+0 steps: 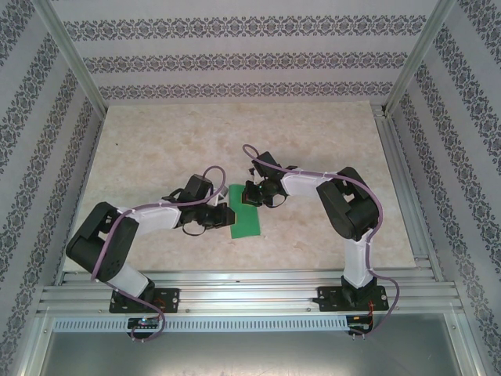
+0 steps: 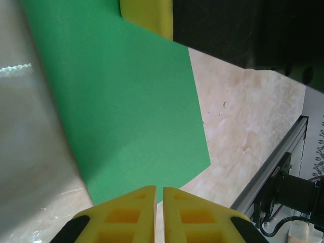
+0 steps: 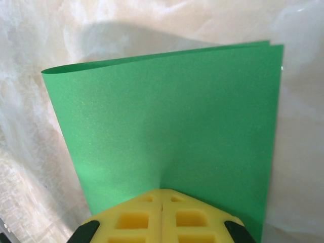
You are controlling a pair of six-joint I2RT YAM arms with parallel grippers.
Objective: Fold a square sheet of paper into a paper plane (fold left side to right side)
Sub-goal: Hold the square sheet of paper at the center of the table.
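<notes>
Square sheet of paper (image 1: pixel 245 221) lies mid tabletop (image 1: pixel 156 149), a bit toward the near side, between the two arms. From the top view it reads as a narrow green rectangle with its long side running near to far. Right end effector (image 1: pixel 252 195) comes in from the right and sits at the sheet's far end. In the right wrist view its yellow fingers (image 3: pixel 134 220) are pressed together with no gap and the green paper runs straight into them, so it is closed and pressing down on the sheet. Same view shows the sheet doubled over: rounded loose fold on one side, two edges nearly lined up at the opposite corner, top layer bowed up off the lower one, not creased flat. Left end effector (image 1: pixel 222 216) reaches in from the left and meets the sheet's left edge about midway along. In the left wrist view its fingers (image 2: pixel 126 217) are almost together with a thin slit between them, tips right at the paper's edge; looks like a pinch, but I cannot tell if the paper is actually caught. A yellow finger of the right end effector sits on the sheet's far end at the top of that view. Beige marbled tabletop around the sheet, with an aluminium rail (image 2: pixel 268 172) along its edge.
</notes>
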